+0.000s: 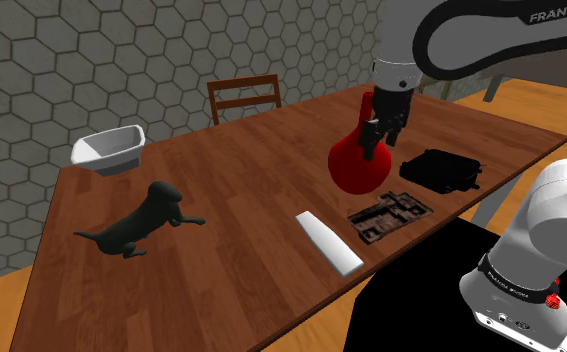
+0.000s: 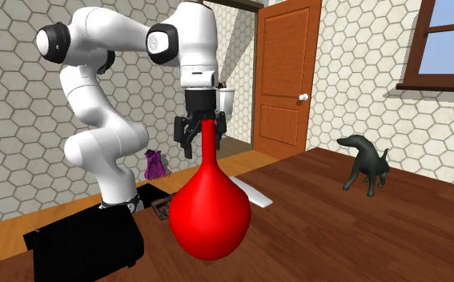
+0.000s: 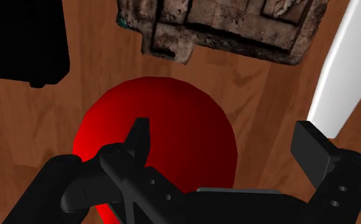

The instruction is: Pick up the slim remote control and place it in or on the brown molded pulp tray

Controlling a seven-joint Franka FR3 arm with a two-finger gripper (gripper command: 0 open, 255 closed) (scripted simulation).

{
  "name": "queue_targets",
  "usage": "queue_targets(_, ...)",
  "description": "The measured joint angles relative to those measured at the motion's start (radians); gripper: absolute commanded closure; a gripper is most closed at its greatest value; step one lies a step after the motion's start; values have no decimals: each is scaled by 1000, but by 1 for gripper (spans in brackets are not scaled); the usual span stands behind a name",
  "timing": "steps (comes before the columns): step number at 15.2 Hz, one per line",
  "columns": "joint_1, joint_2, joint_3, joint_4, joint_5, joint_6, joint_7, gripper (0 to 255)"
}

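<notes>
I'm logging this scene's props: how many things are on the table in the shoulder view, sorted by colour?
White: 2, the bowl and the slim remote
Black: 2, the dog figurine and the flat box
Red: 1, the bulb vase
Brown: 1, the pulp tray
Total: 6

Light falls evenly over the bench (image 1: 251,200), soft and with no clear source, and the wood shows no glare. Shadows are faint: a dim smudge under the dog figure (image 1: 141,222) and a thin one beside the white remote (image 1: 327,242). In the wrist view the red vase (image 3: 166,121) shades from bright red on one flank to deep maroon on the other (its only real modelling). My gripper (image 3: 225,137) reads as flat black, its detail barely legible. The window (image 2: 453,36) in the second exterior view shows bright blue. Every edge is crisp; nothing blurs or bends.
</notes>
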Motion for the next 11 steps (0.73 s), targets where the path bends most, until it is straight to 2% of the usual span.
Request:
queue_targets(6,33,101,120,-42,69,135,155,0)
queue_targets(11,45,241,226,-31,100,258,292,0)
